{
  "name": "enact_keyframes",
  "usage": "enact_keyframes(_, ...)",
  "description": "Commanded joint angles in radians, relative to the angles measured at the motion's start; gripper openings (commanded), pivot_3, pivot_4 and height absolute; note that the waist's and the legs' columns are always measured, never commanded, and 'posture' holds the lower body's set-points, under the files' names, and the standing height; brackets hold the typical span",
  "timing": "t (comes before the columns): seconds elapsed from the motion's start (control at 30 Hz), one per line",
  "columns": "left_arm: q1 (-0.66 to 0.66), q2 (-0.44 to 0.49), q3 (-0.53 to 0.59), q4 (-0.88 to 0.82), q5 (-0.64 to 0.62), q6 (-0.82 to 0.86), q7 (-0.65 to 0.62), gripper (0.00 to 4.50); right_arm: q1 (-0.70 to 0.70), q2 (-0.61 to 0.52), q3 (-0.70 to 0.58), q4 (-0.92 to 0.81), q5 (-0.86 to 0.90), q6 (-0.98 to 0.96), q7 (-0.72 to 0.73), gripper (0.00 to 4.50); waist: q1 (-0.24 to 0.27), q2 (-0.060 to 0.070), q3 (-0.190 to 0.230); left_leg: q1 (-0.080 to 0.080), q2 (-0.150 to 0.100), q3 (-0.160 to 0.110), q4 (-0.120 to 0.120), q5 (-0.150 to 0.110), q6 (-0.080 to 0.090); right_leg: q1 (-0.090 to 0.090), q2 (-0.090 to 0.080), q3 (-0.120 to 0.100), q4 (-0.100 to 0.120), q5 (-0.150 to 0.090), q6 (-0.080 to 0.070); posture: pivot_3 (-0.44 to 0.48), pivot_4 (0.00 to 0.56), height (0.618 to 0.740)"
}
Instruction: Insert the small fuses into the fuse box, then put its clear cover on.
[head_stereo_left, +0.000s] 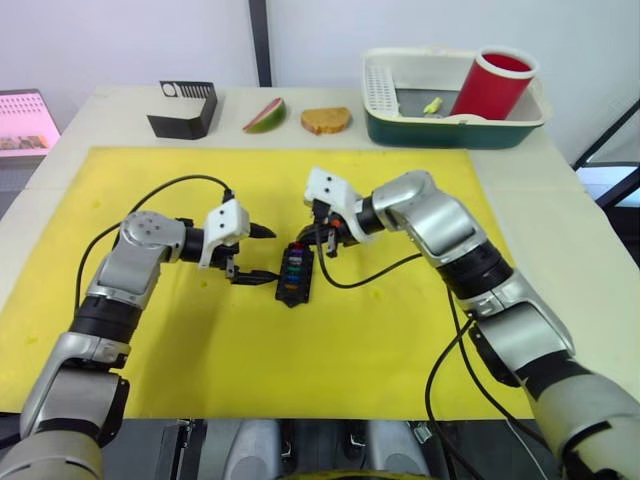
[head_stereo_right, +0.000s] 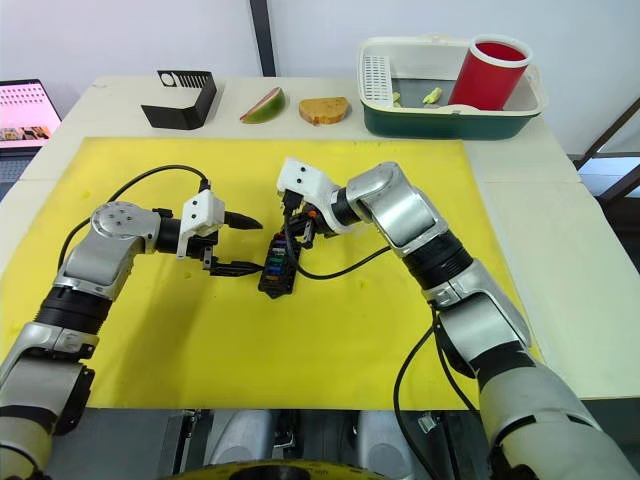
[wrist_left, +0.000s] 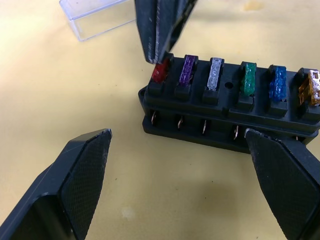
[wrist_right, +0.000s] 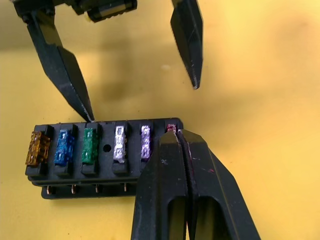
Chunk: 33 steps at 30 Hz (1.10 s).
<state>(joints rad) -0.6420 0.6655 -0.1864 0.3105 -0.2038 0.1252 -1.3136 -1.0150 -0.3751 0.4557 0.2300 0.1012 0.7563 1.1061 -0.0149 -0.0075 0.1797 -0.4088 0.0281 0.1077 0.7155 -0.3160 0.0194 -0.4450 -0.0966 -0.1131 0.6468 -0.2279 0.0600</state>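
nearby, clear cover (wrist_left: 96, 18) apparently behind fuse box (wrist_left: 227, 107), apart

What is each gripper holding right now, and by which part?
Right gripper holds nothing, its closed fingertips against the top of the red fuse, seated in the fuse box. Left gripper is open, holding nothing.

Readable text: none is found on any item.
Fuse box (wrist_left: 230, 107): no markings can be read.
Small fuses (wrist_right: 90, 146): no ratings legible.
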Motion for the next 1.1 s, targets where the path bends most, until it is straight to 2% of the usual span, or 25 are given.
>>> enact_keyframes(0.03, -0.005, 0.005, 0.016, -0.033, 0.000, -0.002, 0.001, 4.50, 0.013, -0.003, 0.012, -0.009, -0.006, 0.004, 0.009, 0.05, 0.000, 0.000, 0.000, 0.000, 0.000, 0.000, 0.000, 0.000, 0.000, 0.000, 0.000, 0.000, 0.000, 0.000, 0.000, 0.000, 0.150, 0.740)
enact_keyframes(0.5, 0.004, 0.012, 0.018, -0.057, -0.007, 0.012, -0.004, 4.50, 0.048, -0.016, 0.045, 0.033, -0.055, -0.037, 0.001, 0.05, 0.000, 0.000, 0.000, 0.001, 0.000, 0.000, 0.000, 0.000, 0.000, 0.001, 0.000, 0.000, 0.000, 0.000, 0.000, 0.000, 0.150, 0.740)
enact_keyframes(0.67, 0.012, 0.020, 0.023, -0.076, -0.010, 0.026, -0.008, 4.50, 0.022, -0.007, 0.003, 0.009, -0.026, -0.014, 0.005, 0.05, 0.001, 0.000, 0.000, 0.001, 0.000, 0.000, 0.000, 0.000, 0.000, 0.001, 0.000, 0.000, 0.000, 0.000, 0.000, 0.000, 0.150, 0.740)
enact_keyframes(0.97, 0.047, 0.074, 0.058, -0.146, -0.044, 0.077, -0.032, 4.50, -0.012, -0.013, -0.121, -0.138, 0.081, 0.047, -0.002, 0.05, 0.000, 0.000, 0.000, 0.001, 0.000, 0.000, 0.000, 0.000, 0.000, 0.001, 0.000, 0.000, 0.000, 0.000, 0.000, 0.000, 0.150, 0.740)
enact_keyframes(1.1, 0.113, 0.167, 0.117, -0.231, -0.096, 0.146, -0.062, 4.50, 0.052, -0.101, -0.186, -0.278, 0.118, 0.011, 0.014, 0.05, 0.001, 0.000, 0.000, 0.000, 0.000, 0.000, 0.000, 0.000, 0.000, 0.001, 0.000, 0.000, 0.000, 0.000, 0.000, 0.000, 0.150, 0.740)
